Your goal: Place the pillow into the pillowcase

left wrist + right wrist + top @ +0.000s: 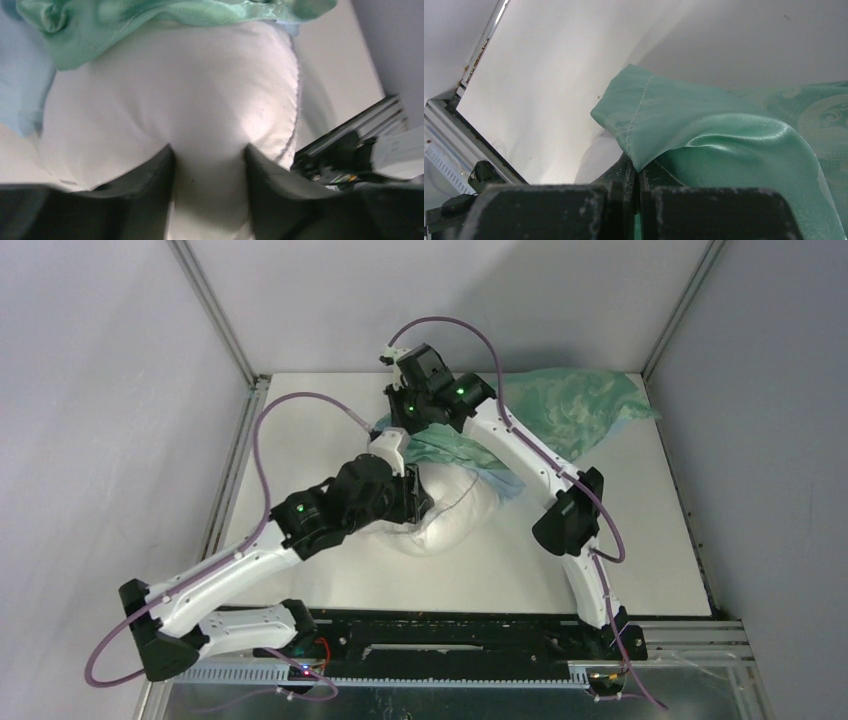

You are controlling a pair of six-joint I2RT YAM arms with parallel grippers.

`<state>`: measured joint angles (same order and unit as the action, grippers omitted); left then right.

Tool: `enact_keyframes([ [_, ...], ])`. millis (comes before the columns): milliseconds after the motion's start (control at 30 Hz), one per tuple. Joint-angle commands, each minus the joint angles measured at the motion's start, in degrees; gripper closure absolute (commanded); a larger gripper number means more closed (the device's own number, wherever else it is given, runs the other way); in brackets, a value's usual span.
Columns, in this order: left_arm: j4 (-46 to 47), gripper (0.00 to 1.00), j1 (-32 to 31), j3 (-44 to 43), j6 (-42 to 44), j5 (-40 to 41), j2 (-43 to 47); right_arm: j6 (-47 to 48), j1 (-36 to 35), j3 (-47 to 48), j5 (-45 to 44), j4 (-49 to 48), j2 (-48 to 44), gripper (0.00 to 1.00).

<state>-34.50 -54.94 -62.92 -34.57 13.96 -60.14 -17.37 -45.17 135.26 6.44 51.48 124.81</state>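
Over the far end of the pillow (450,525) lies the pillowcase (570,405).

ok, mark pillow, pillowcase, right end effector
pillow (458,512), top view, exposed near end.
pillowcase (585,400), top view, bunched far part.
right end effector (639,172), right wrist view, between its fingertips.

The pillow (190,100) is soft white cloth, not shiny. The pillowcase (724,130) is thin, smooth green cloth that shines. The right hand (639,175) is dull black plastic with little scratches, and the surface (480,580) is smooth, white and not shiny.
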Motion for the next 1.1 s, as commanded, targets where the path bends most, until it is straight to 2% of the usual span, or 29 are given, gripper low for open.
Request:
enact_keyframes([
  [0,7.0,0.65,6.8,0.1,1.8,-10.7,-4.0,1.5,0.0,3.0,-0.7,-2.3,-4.9,1.00],
  [67,11.7,0.95,11.9,2.8,-2.4,-17.1,-4.3,2.0,0.1,2.9,-1.9,-1.6,-6.6,1.00],
  [100,14.5,0.99,15.1,4.5,-5.2,-20.2,-4.2,2.2,0.0,2.8,-2.3,-1.2,-7.4,1.00],
  [167,20.9,1.00,21.8,8.7,-12.3,-25.8,-3.9,2.8,-0.3,2.2,-3.4,-0.6,-9.6,1.00],
  [200,24.4,1.00,25.0,11.2,-16.4,-28.1,-3.7,3.0,-0.6,1.6,-3.8,-0.5,-10.8,0.98],
  [233,28.2,1.00,28.3,13.4,-20.3,-30.0,-3.8,3.1,-1.1,0.8,-4.5,-0.5,-12.1,0.93],
  [267,31.3,1.00,31.2,15.7,-25.3,-31.5,-4.1,3.2,-1.6,-0.5,-5.4,-0.6,-13.5,0.79],
  [367,39.5,1.00,37.7,20.2,-33.0,-34.3,-6.7,4.4,-4.0,-6.6,-11.9,-2.1,-19.1,0.28],
  [400,41.4,1.00,39.3,21.1,-34.9,-34.8,-7.5,4.8,-4.9,-9.8,-14.5,-3.0,-21.6,0.20],
  [433,43.8,1.00,40.5,22.0,-36.7,-35.4,-8.4,5.0,-5.7,-13.3,-16.6,-4.2,-24.0,0.16],
  [600,46.6,1.00,43.3,21.7,-40.9,-35.6,-11.1,0.6,-7.3,-37.9,-25.9,-13.8,-40.7,0.17],
  [733,44.6,1.00,43.4,19.6,-40.6,-34.7,-11.3,-4.0,-6.4,-57.5,-29.9,-20.0,-49.9,0.24],
  [800,43.9,1.00,43.4,18.7,-40.1,-34.5,-11.6,-5.9,-4.9,-65.1,-29.2,-22.5,-51.7,0.31],
  [900,43.2,1.00,43.3,18.0,-39.8,-34.5,-11.7,-7.9,-2.5,-71.1,-28.4,-26.3,-51.0,0.41],
  [1067,42.2,1.00,43.3,17.4,-39.0,-34.5,-11.7,-9.7,1.6,-76.5,-26.9,-35.8,-45.8,0.46],
])
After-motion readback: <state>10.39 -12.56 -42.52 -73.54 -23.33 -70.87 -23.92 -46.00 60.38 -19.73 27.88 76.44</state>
